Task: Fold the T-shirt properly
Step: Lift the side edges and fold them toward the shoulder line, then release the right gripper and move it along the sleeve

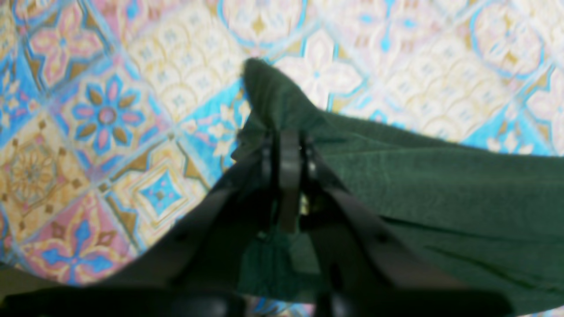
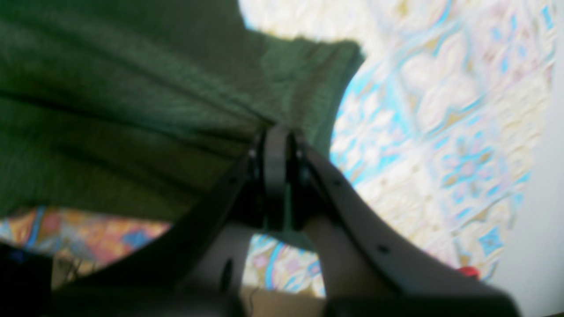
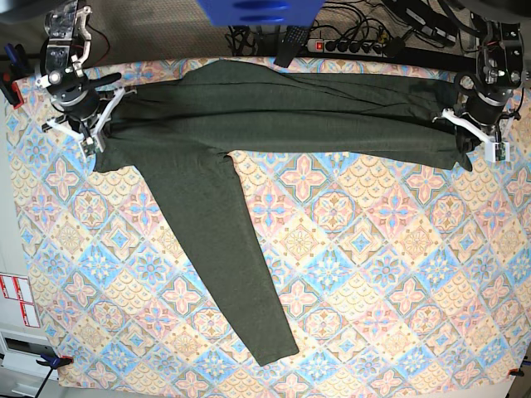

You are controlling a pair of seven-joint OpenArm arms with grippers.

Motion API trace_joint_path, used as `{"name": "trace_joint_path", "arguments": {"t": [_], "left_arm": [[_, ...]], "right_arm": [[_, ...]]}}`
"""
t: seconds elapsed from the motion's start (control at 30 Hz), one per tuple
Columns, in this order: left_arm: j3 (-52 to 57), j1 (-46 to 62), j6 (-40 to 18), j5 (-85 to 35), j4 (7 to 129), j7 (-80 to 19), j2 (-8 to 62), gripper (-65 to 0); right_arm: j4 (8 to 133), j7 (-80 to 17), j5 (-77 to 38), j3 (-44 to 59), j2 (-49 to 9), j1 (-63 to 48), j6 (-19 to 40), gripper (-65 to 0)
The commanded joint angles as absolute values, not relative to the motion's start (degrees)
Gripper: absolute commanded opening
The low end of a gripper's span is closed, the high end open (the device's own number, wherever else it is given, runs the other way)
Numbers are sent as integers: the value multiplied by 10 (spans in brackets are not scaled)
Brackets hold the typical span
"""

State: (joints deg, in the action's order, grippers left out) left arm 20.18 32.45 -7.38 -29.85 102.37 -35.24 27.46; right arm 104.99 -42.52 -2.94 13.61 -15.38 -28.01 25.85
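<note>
Shirt: we see the dark green shirt [image 3: 282, 112] stretched in a long band across the far side of the table, reaching almost from one side to the other, with lengthwise creases running along it.

Sleeve: one long sleeve [image 3: 220, 257] leaves the band left of its middle in the base view and lies flat on the cloth, slanting toward the near edge and ending short of it.

Left gripper: our left gripper [image 1: 288, 143] has its jaws closed tight on a bunched fold of the shirt [image 1: 440, 185]; a small peak of fabric sticks up past the fingertips. In the base view this gripper [image 3: 474, 139] sits at the right end of the band.

Right gripper: our right gripper [image 2: 276, 136] is likewise clamped on the shirt [image 2: 110, 110], the fabric gathering into folds that converge at the fingertips. In the base view it [image 3: 90, 134] is at the left end of the band.

Lift: from the wrist views, the fabric beside each gripper appears raised off the table; how high, we cannot tell.

Table: the table carries a patterned cloth [image 3: 373, 274] of blue, pink and yellow tiles, and the shirt covers only its far part plus the strip under the sleeve.

Behind the table: a power strip [image 3: 348, 46] and a tangle of cables [image 3: 415, 21] lie along the far edge.
</note>
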Motion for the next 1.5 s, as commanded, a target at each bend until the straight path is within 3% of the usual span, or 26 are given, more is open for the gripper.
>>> {"name": "trace_joint_path", "arguments": {"t": [0.0, 0.3, 0.4, 0.5, 0.6, 0.7, 0.87, 1.07, 1.47], "left_arm": [[203, 322, -71, -291, 1022, -339, 284, -650], [145, 318, -71, -259, 978, -338, 284, -632], [116, 313, -70, -258, 978, -339, 284, -535], [109, 313, -70, -262, 979, -339, 284, -386], [110, 313, -70, -262, 980, -339, 283, -277], [115, 312, -70, -263, 984, -336, 282, -219], [138, 312, -69, -267, 1025, -337, 261, -211], [188, 311, -69, -288, 1053, -339, 216, -206], [182, 276, -68, -352, 1051, -390, 213, -206]], "right_arm": [[1060, -414, -29, 141, -162, -276, 254, -650], [1055, -415, -29, 136, -162, -272, 254, -647], [1055, -415, -29, 135, -162, -272, 254, -612], [1056, -415, -29, 136, -162, -272, 254, -519], [1058, -415, -27, 141, -160, -271, 253, -431], [1058, -415, -27, 140, -160, -262, 253, -408], [1057, -415, -27, 132, -159, -200, 253, -415], [1039, -441, -27, 51, -159, -90, 253, -415], [764, -460, -26, -60, -152, 119, 253, -412]]}}
